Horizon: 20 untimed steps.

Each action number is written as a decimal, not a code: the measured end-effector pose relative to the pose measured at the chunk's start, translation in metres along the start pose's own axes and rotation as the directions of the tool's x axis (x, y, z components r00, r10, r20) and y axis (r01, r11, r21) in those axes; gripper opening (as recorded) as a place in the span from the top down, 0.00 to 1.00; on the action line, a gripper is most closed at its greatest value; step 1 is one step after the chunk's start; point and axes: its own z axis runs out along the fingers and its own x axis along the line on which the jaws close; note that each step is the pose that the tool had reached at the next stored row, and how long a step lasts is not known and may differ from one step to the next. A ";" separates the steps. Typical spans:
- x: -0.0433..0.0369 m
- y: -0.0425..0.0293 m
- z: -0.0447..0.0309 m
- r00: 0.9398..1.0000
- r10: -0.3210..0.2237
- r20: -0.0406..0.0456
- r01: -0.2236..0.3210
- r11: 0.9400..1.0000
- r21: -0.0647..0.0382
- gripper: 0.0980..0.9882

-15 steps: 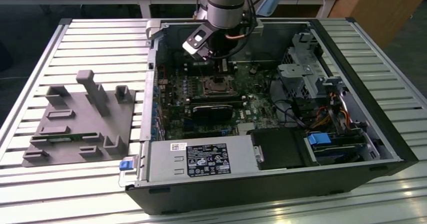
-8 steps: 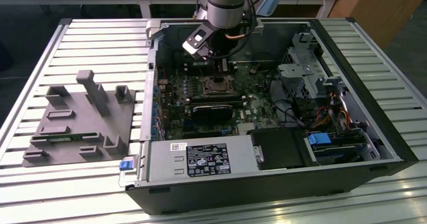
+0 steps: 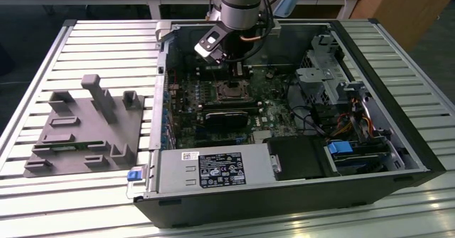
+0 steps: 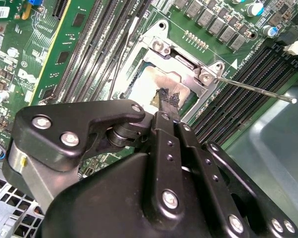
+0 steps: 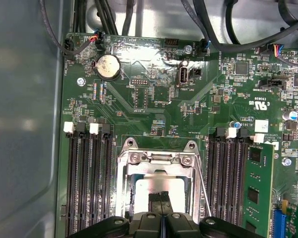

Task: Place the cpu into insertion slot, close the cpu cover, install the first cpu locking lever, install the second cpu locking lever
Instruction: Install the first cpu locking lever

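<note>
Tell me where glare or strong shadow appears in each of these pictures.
Exterior view: light glares off the table slats nearest the camera. First wrist view: a bright patch washes out the board beside the coin battery. Second wrist view: the cpu shines pale; the pincer is dark against it.

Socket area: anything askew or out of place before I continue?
One thing: a thin locking lever sticks out free from the corner of the cpu cover, angled over the memory slots instead of lying along the frame. The cover appears down over the cpu, with the hand shut at its centre. No damage shows.
</note>
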 end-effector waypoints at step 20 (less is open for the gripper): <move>-0.0001 0.0000 -0.0017 1.000 0.000 0.013 0.000 1.000 0.000 0.99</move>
